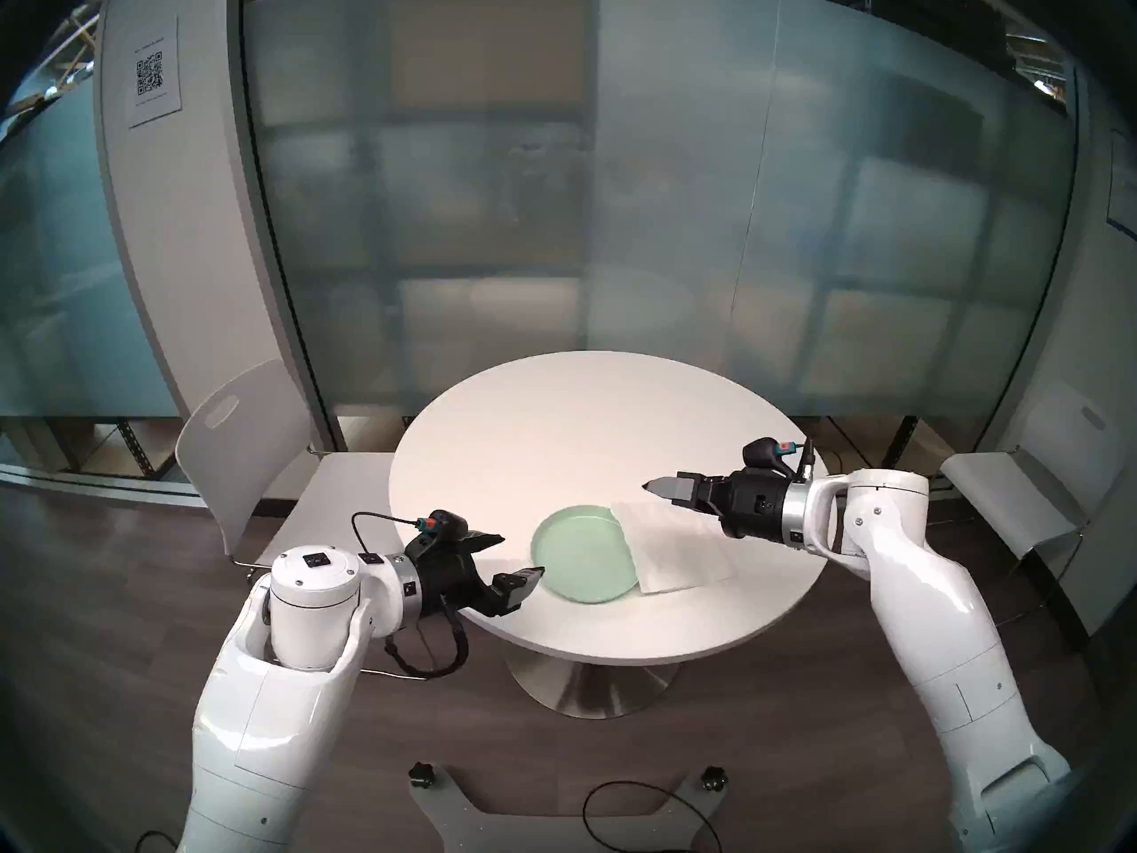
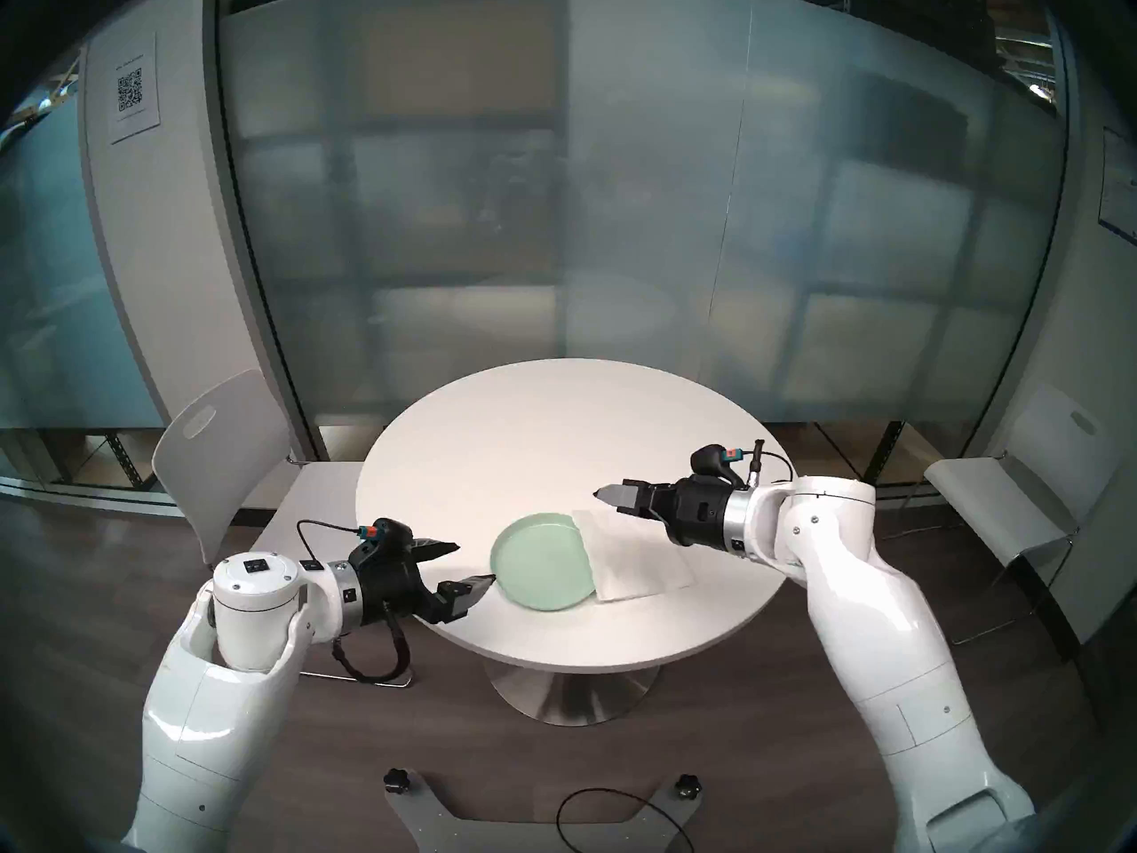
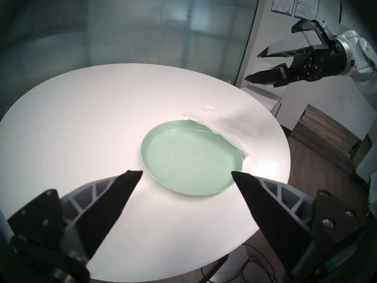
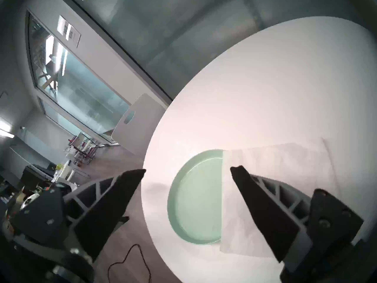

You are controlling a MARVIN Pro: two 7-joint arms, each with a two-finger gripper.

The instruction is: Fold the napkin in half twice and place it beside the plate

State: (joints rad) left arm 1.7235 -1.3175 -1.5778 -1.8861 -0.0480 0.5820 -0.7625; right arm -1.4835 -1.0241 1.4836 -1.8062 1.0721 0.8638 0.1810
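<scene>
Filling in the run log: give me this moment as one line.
napkin: on table, edge overlapping plate | left hand: open, empty | right hand: open, empty

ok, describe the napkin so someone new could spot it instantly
Start at the round white table; near its front edge sits a mint-green plate. The napkin is the flat white creased sheet on the plate's right, overlapping its rim: the only thin, rectangular thing there.

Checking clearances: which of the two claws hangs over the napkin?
The right claw: its open tips hang above the napkin. The left claw, also open, sits on the plate's opposite side.
</scene>
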